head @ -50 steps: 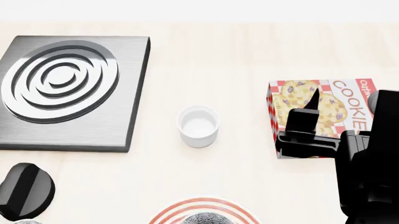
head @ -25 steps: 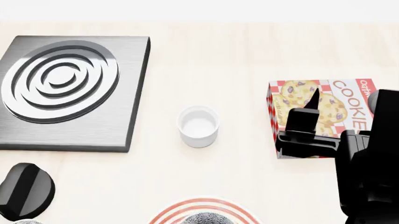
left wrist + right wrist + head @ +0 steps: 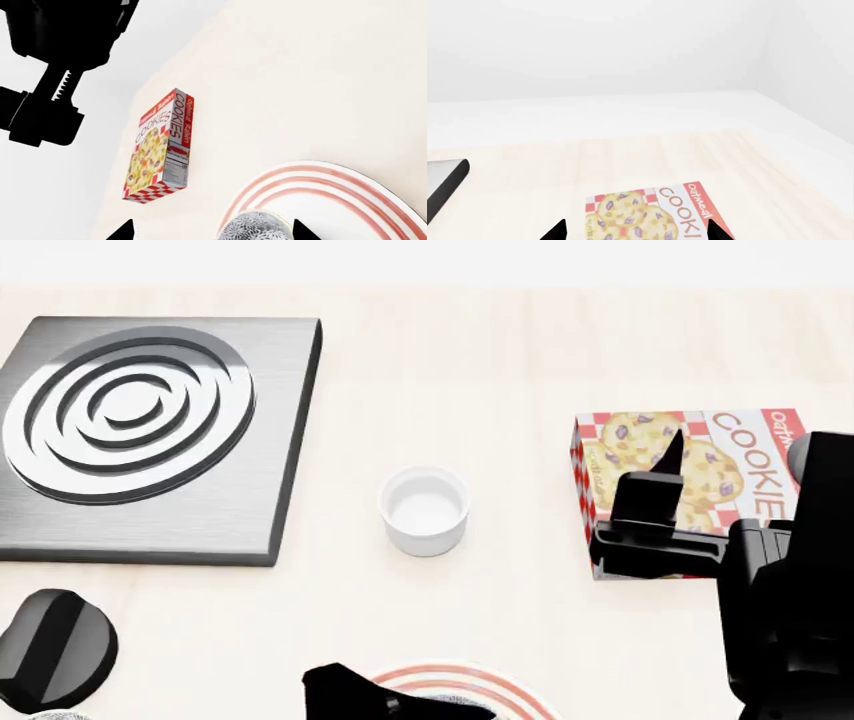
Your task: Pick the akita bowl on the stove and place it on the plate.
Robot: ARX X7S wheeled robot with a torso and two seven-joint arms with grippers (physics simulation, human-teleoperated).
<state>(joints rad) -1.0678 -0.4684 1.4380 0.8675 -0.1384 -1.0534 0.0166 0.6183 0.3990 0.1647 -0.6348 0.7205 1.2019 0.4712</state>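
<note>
Sitting on the plate (image 3: 347, 195), akita bowl (image 3: 253, 227) between left hand (image 3: 210, 231) fingertips.

Bowl: small round crackle-patterned grey-and-white akita bowl (image 3: 257, 227), upright on plate.
Plate: large white red-ringed plate (image 3: 347, 192).
Stove: flat dark grey metal stove slab (image 3: 147, 435), burner bare.
</note>
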